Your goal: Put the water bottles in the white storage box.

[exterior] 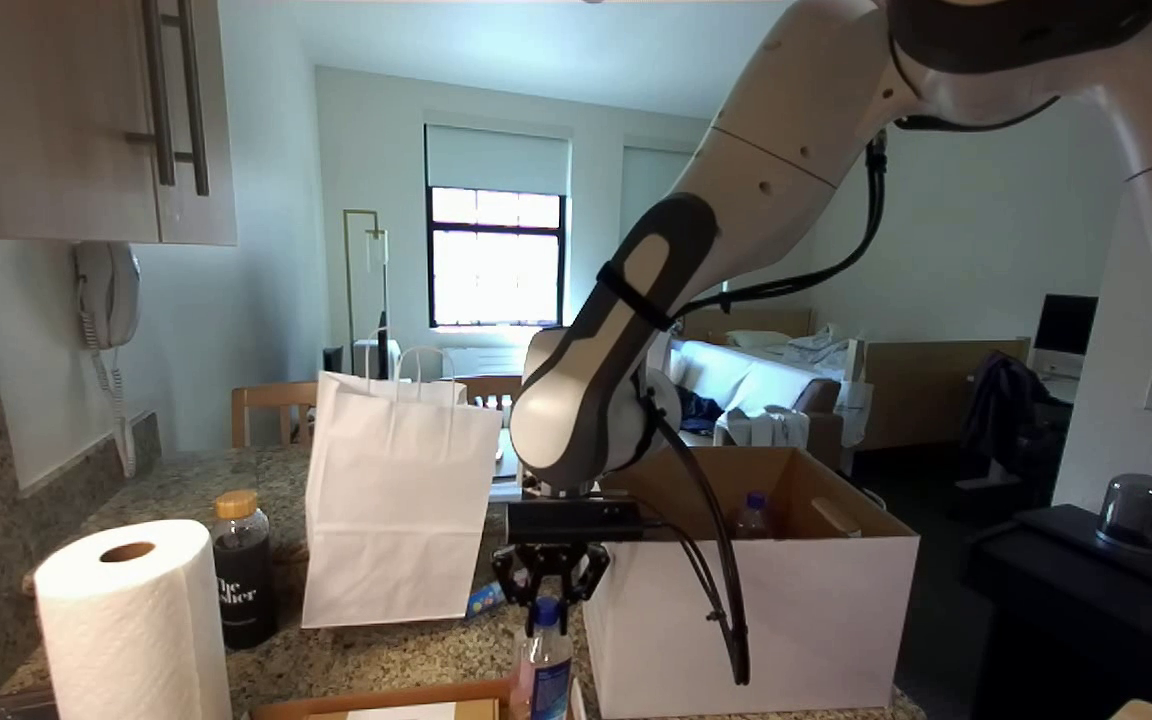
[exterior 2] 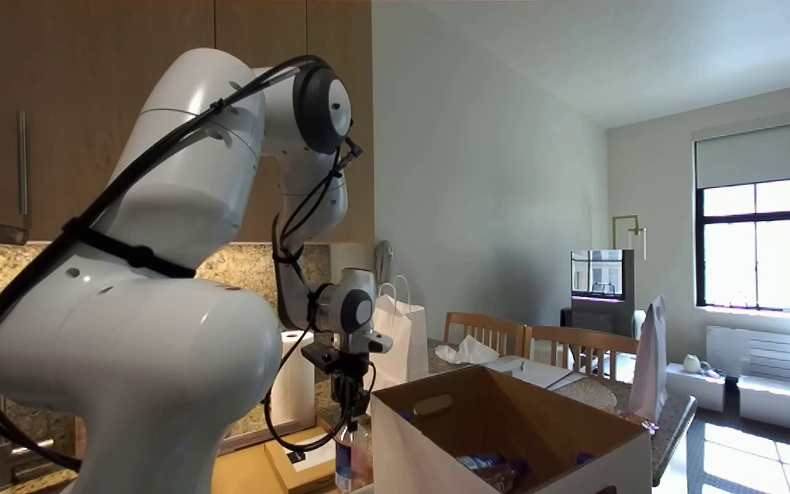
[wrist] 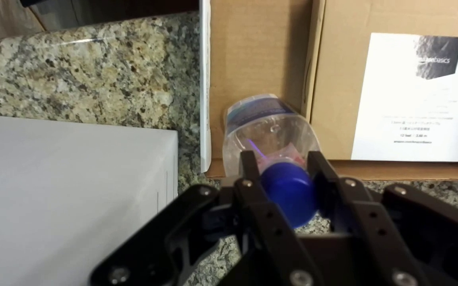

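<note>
My gripper [exterior: 547, 622] is shut on the blue cap of a clear water bottle [exterior: 542, 668], which stands about upright below it. The bottle also shows in an exterior view [exterior 2: 345, 463] and in the wrist view [wrist: 268, 131], with a finger on each side of its cap. I cannot tell whether its base touches the surface under it. The white storage box [exterior: 756, 620] stands right beside the gripper; its brown inside shows in an exterior view [exterior 2: 546, 432]. Inside it are a blue-capped bottle [exterior: 754, 515] and more blue caps [exterior 2: 583, 458], partly hidden by the walls.
An open cardboard box [wrist: 249, 47] with a labelled carton [wrist: 336, 79] lies beside and under the bottle. An upright white paper bag [exterior: 401, 500], a paper towel roll [exterior: 136, 630] and a dark bottle with a wooden lid [exterior: 244, 570] stand on the granite counter.
</note>
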